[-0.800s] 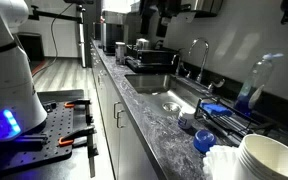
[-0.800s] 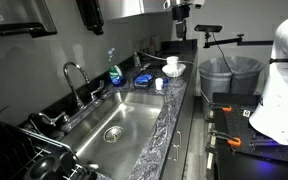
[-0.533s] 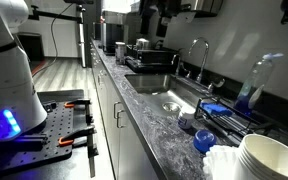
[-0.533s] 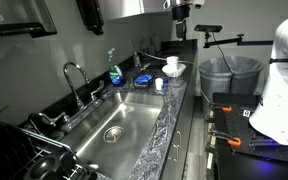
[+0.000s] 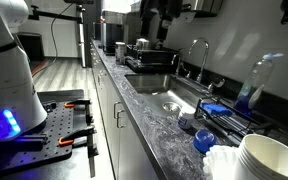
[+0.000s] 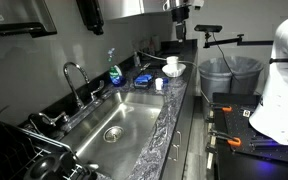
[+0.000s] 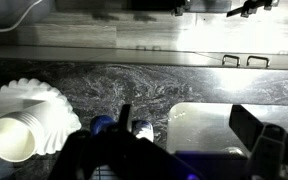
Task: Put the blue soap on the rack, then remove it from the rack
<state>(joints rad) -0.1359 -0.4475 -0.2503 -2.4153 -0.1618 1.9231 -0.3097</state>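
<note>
Wrist view: gripper (image 7: 181, 113) looks down from high above the counter, jaws spread wide, nothing between them. Blue soap (image 7: 102, 125) sits on the marbled grey countertop (image 7: 154, 85), off the rack, between the white stacked bowls (image 7: 29, 118) and a small whitish object (image 7: 142, 128) just beside it. Steel sink basin (image 7: 219, 125) is to the right of those. Bottom of this view is dark and blurred, details unreadable.

In an exterior view the soap (image 5: 203, 140) lies near the counter's front edge, close to the dark wire rack (image 5: 239, 122) but not on it; bowls (image 5: 269, 160) are in the foreground. A flat blue pad (image 5: 216, 108) lies at the rack's far end, and a clear bottle with blue liquid (image 5: 254, 85) stands behind the rack. Faucet (image 5: 196, 55) is at the sink's back edge.

In both exterior views the arm hangs well above the counter, far from the soap. White robot base (image 5: 9, 60) stands beside the cabinets.
</note>
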